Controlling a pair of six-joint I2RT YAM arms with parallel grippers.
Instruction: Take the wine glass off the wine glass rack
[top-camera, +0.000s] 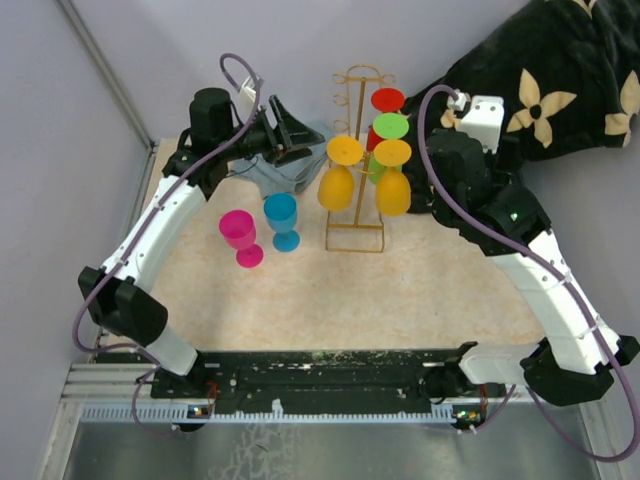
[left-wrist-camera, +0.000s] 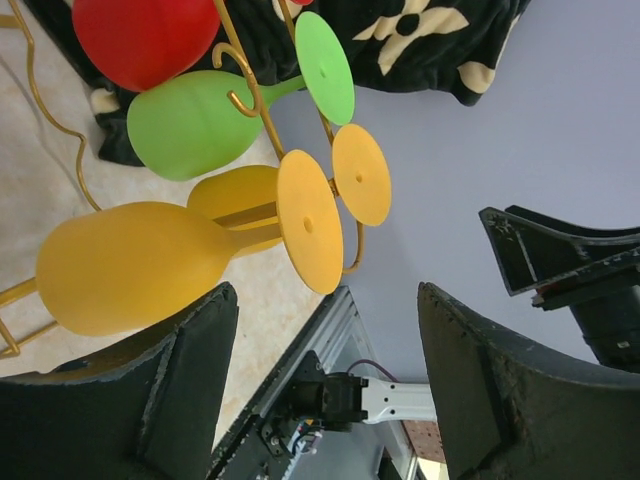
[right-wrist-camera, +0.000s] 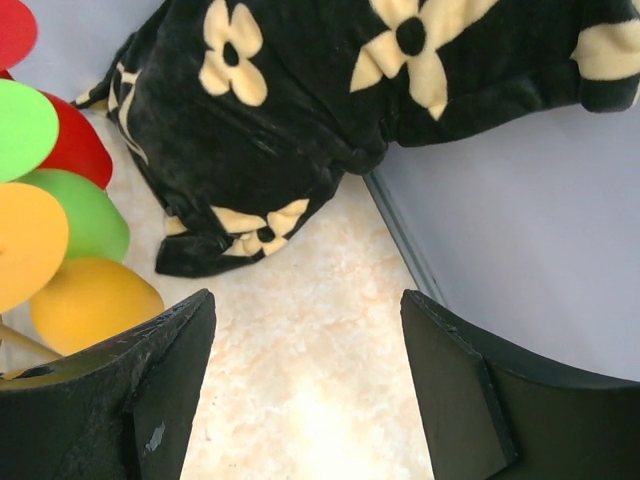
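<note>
Wine glass rack (top-camera: 355, 249) stands mid-tabletop. The yellow wine glass (top-camera: 338, 183) on its left side hangs inverted: foot hooked at the top, bowl down, long axis vertical. Left end effector (left-wrist-camera: 328, 300) is spread and holds nothing. It faces this glass, whose bowl sits just beside one finger (left-wrist-camera: 190, 390), not between the pair. Right end effector (right-wrist-camera: 305, 300) is also spread and empty, beside the rack's far side but pointing away from it. I judge the left arm better placed for the lift.
</note>
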